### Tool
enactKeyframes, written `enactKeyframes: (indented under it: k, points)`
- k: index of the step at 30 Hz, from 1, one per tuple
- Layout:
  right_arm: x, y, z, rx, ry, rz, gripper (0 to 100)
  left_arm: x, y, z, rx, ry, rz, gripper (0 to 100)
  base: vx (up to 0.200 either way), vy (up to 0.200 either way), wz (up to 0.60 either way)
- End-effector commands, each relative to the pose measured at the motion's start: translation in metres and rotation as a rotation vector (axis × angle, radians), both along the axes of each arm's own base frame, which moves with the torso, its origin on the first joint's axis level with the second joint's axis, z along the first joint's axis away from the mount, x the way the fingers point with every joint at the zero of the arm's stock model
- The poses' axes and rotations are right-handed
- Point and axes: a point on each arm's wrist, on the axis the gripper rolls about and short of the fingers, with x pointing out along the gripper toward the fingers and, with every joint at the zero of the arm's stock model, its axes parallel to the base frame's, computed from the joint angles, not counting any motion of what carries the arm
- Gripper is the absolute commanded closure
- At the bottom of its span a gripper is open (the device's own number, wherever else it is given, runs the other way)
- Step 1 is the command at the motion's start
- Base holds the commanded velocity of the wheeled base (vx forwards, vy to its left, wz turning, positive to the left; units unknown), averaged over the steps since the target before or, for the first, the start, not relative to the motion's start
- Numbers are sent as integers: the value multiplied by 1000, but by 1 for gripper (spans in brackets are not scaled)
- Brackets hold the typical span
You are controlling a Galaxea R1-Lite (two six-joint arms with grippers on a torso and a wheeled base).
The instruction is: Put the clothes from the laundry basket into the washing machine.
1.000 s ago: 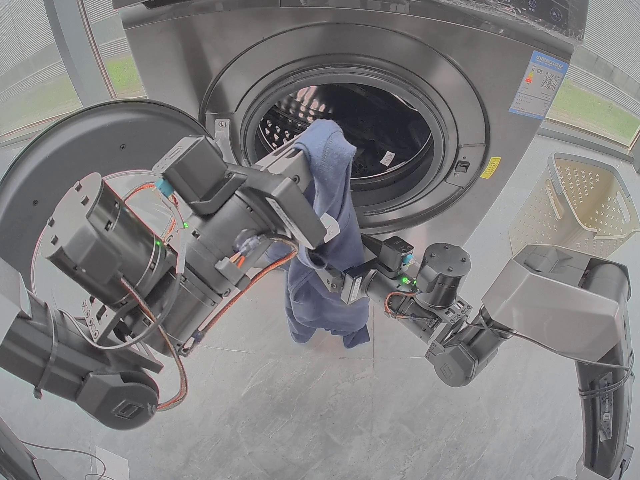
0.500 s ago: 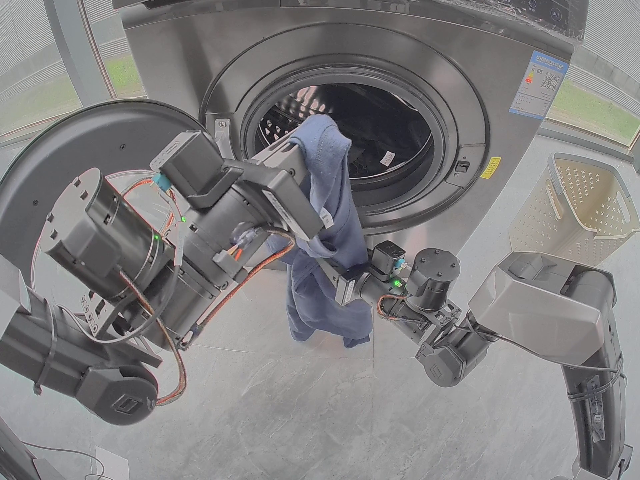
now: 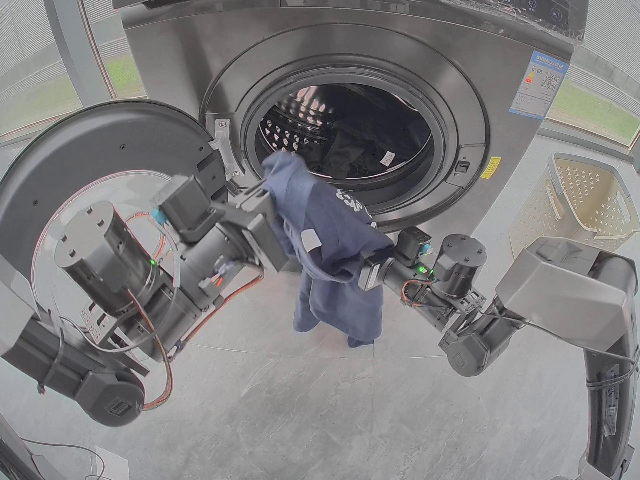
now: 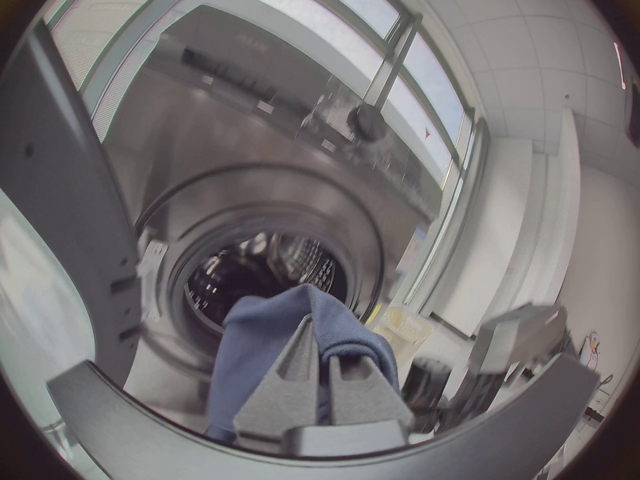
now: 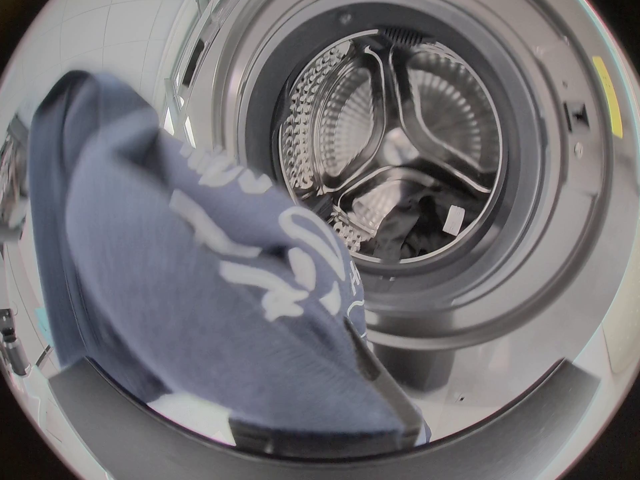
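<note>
A blue garment with white print hangs stretched between my two grippers, in front of and just below the washing machine's open drum. My left gripper is shut on its upper left end, and the closed fingers pinch the blue garment in the left wrist view. My right gripper holds the lower right part. The blue garment drapes over that gripper, leaving one dark finger showing. Dark clothes lie inside the drum. The cream laundry basket stands at the right.
The washer's round door stands swung open at the left, close behind my left arm. The garment's tail hangs toward the grey tiled floor. Glass walls flank the machine.
My left gripper has dropped and pulled back to the left. My right gripper has closed on the garment. The garment is now spread between them and covers less of the drum opening.
</note>
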Motion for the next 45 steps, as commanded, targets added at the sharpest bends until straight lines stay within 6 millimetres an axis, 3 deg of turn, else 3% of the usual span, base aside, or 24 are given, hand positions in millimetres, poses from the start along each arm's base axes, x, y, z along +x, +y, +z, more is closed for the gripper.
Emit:
enactKeyframes:
  k: [1,5,14,19,26,27,32,36,45]
  points:
    - [-8,-18,48,58,-87,-23,100,13,13,-57,125,171,56,100,0,0,0]
    - [-16,-21,62,71,-108,-20,100,22,19,-90,183,253,91,100,0,0,0]
    - [-33,-19,97,116,-170,0,100,35,16,-133,275,358,98,100,0,0,0]
    - [-39,-14,104,131,-183,8,100,40,10,-148,310,378,90,100,0,0,0]
    - [-39,-14,103,130,-182,6,100,44,7,-153,312,380,87,100,0,0,0]
    - [-39,-14,103,131,-183,6,100,44,7,-152,311,379,86,0,0,0,0]
    - [-37,-15,106,134,-188,3,100,32,8,-160,341,417,68,0,0,0,0]
    - [-35,-16,107,131,-185,-3,100,6,8,-169,404,475,18,0,0,0,0]
    - [-35,-12,105,129,-180,3,100,-7,-1,-141,365,388,-55,0,0,0,0]
